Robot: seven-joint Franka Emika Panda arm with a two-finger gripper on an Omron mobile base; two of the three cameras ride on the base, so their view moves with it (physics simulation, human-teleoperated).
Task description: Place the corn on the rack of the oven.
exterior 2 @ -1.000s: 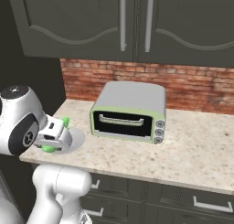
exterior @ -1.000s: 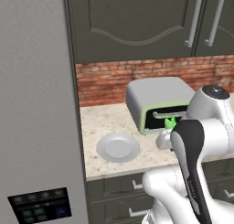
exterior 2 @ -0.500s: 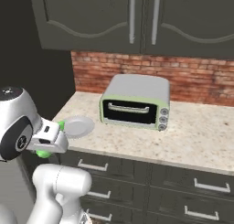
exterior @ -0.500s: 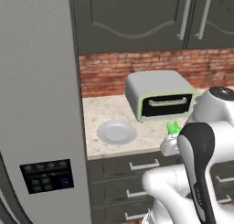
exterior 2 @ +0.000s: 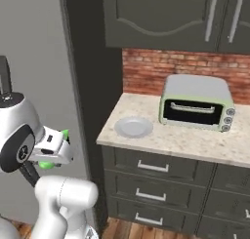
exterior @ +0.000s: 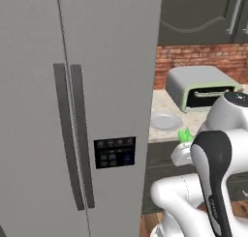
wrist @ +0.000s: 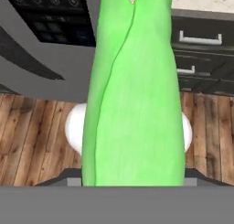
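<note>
The gripper (exterior 2: 57, 148) at the left of the right base view was squeezed tight on the corn (wrist: 135, 90), holding it up off the floor, probably so it would not drop on the way to the oven.

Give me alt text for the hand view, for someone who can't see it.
A bright green corn in its husk runs up the middle of the picture, held in the shut pincer. Behind it lie a wooden floor, a grey refrigerator with a dark control panel, and dark cabinet drawers.
</note>
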